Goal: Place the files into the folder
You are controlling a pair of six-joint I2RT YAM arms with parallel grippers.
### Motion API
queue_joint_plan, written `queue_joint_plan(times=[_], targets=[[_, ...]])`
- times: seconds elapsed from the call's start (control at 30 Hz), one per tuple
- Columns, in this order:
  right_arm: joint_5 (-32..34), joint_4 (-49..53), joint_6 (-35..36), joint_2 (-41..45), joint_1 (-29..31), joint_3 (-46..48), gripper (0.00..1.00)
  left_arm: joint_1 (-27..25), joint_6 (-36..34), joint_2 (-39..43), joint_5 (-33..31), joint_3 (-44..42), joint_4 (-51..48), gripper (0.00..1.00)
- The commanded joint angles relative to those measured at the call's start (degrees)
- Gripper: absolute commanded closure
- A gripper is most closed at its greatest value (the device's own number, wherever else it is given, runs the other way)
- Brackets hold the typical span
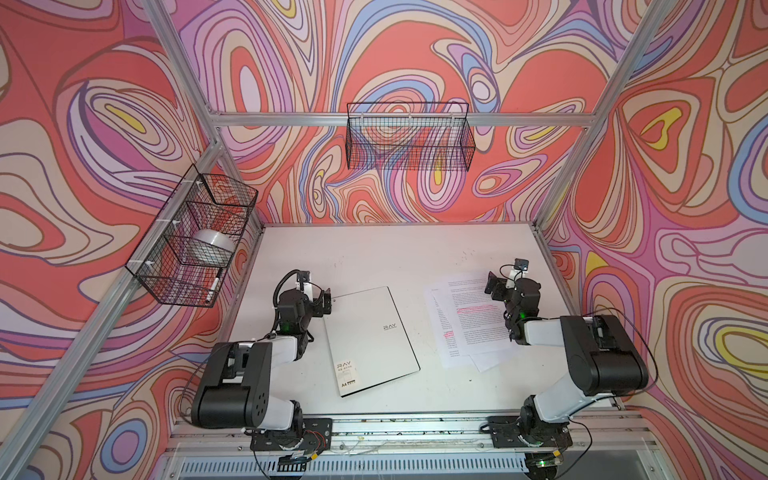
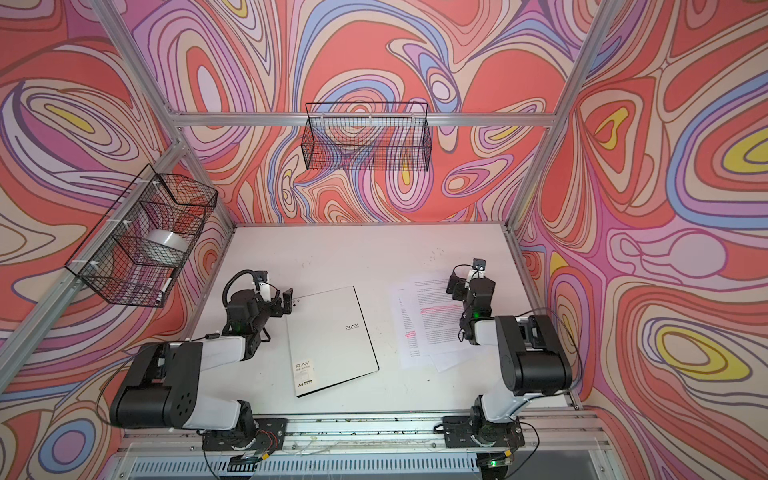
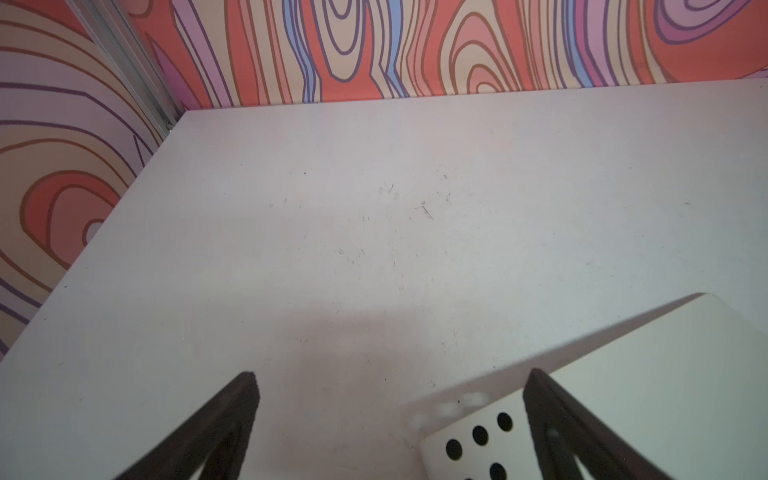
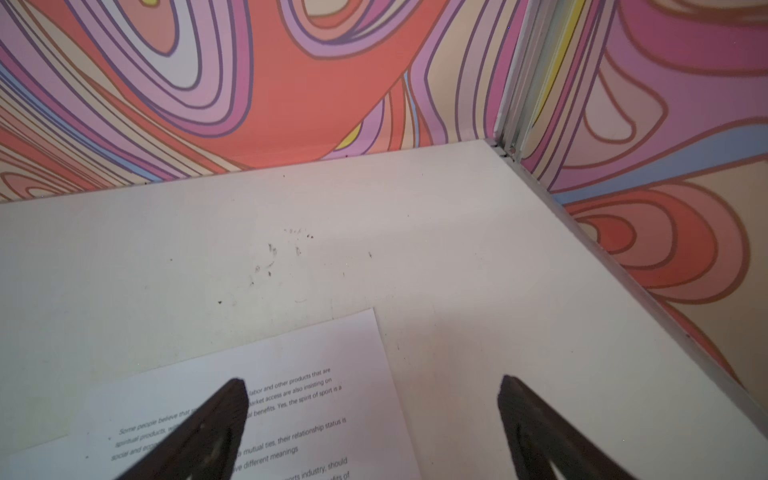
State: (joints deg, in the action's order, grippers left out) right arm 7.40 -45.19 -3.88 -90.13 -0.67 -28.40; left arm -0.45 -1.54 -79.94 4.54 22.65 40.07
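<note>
Left wrist view shows the left gripper (image 3: pixel 392 374) spread wide and empty, one finger over the bare matt white tabletop (image 3: pixel 374 228), one over a corner of the flat, glossy white folder (image 3: pixel 665 374). In both top views this folder, lettered "RAY" and labelled "A4", lies shut at lower centre of the frame, slightly askew. The files (image 1: pixel 469 320), a few loose white paper sheets of black print with pink-highlighted lines, lie fanned right of centre, well apart from the folder, edges out of line. The right gripper (image 1: pixel 496 286) hangs over their upper right part, jaws likewise wide and holding nothing; neither gripper touches what lies below. No sheet is in the folder and its cover is not yet raised. Risks, as judged: (a) the glossy cover offers little purchase, so a finger working at its edge may push the whole folder across the smooth tabletop rather than lift the cover; (b) the sheets are thin, flat and unbound, so a pinch may take only the uppermost, crease it, or scatter the rest; (c) a cover released too soon may fall shut on half-inserted sheets
</note>
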Motion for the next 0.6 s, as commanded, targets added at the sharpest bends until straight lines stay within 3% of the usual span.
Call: queue_joint_plan(times=[0.0,0.1,0.17,0.27,0.43,0.57], targets=[[3.31,10.79,-2.39,7.12,0.48,-3.14,0.02,-0.25,-3.57,7.9,3.77,9.01,-18.44,0.0],[2.56,35.7,-12.28,11.07,0.57,-13.92,0.01,-0.67,-8.51,11.11,4.85,21.67,-44.59,0.0],[-2.73,48.4,-16.67,11.89,0.8,-19.92,0.02,-0.76,-11.65,10.81,6.69,29.81,-61.45,0.0],[-7.36,53.01,-20.39,15.73,2.8,-20.06,0.01,-1.17,-16.41,9.69,10.26,37.61,-79.97,0.0],[-9.86,61.8,-24.16,22.69,7.46,-19.61,0.02,-7.1,-29.58,9.03,10.59,41.51,-100.98,0.0],[-10.69,71.72,-25.1,24.29,14.69,-21.45,0.02,-16.57,-36.65,13.57,2.81,37.79,-107.47,0.0]])
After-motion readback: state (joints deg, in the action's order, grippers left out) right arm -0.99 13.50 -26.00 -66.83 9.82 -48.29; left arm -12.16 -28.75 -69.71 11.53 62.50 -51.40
